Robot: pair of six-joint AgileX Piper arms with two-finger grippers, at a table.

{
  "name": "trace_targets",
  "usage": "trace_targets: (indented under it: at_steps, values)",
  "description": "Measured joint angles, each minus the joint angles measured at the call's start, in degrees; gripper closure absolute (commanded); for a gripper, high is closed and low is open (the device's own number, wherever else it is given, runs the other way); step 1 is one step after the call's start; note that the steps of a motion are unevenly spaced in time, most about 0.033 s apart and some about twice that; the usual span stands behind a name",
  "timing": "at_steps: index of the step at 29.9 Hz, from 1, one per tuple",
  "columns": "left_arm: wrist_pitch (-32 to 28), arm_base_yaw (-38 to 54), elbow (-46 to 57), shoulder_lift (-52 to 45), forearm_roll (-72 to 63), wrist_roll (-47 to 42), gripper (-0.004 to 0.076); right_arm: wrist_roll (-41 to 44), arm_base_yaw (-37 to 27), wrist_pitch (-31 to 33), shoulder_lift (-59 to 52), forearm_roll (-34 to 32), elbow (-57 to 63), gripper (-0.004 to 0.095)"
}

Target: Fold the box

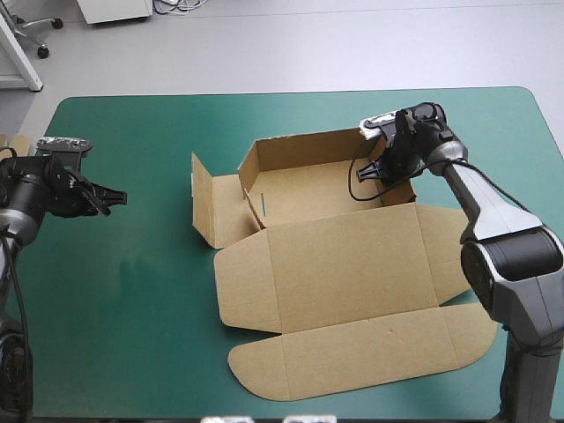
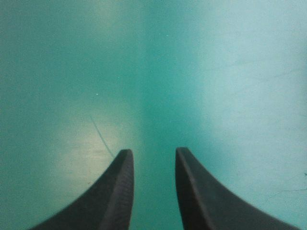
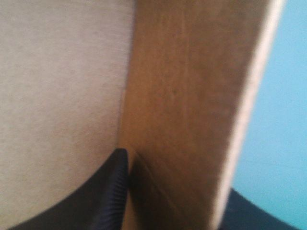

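Box [image 1: 352,256] of matte brown board, walls upright

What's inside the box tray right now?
Inside the box there is only the right claw, closing on the right wall. The rest of the floor shows bare. The floor corner beneath the claw is covered.

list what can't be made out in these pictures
- Right wrist view: the right gripper's outer finger, almost all hidden behind the box wall.
- High view: how that gripper's fingertips sit on the wall, too small and partly covered by its wrist.
- Left wrist view: the box, out of frame; only bare table shows ahead of the open left gripper.
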Motion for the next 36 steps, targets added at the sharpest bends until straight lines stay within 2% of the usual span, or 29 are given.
trace_targets:
  at_steps: [1, 2, 15, 24, 28, 32, 36]
  values:
    - [0.0, 0.0, 0.0, 0.0, -0.1, 0.0, 0.0509, 0.0, -0.1, -0.1, 0.1, -0.2, -0.1, 0.0923]
    - [0.0, 0.0, 0.0, 0.0, -0.1, 0.2, 0.0508, 0.0, -0.2, -0.1, 0.1, -0.2, -0.1, 0.0939]
    - [-1.2, 0.0, 0.0, 0.0, -1.5, 0.9, 0.0508, 2.6, -1.3, -0.6, -0.1, 0.9, -0.4, 0.0941]
    - [-7.2, 0.1, 0.0, 0.6, -8.8, 2.6, 0.0509, -1.9, -8.3, 0.0, -8.6, 8.5, -0.3, 0.0942]
    - [-8.7, 1.3, 0.1, 1.6, -11.4, 3.2, 0.0508, -6.5, -12.6, 0.0, -14.2, 16.3, -0.3, 0.0942]
    - [-9.3, 2.4, 0.1, 3.2, -22.1, 11.6, 0.0508, -10.1, -16.7, 0.0, -18.3, 25.4, -0.3, 0.0941]
    - [-8.3, 2.5, 0.1, 6.1, -44.0, 26.2, 0.0508, -11.4, -17.6, 0.5, -20.0, 28.9, -0.3, 0.0941]
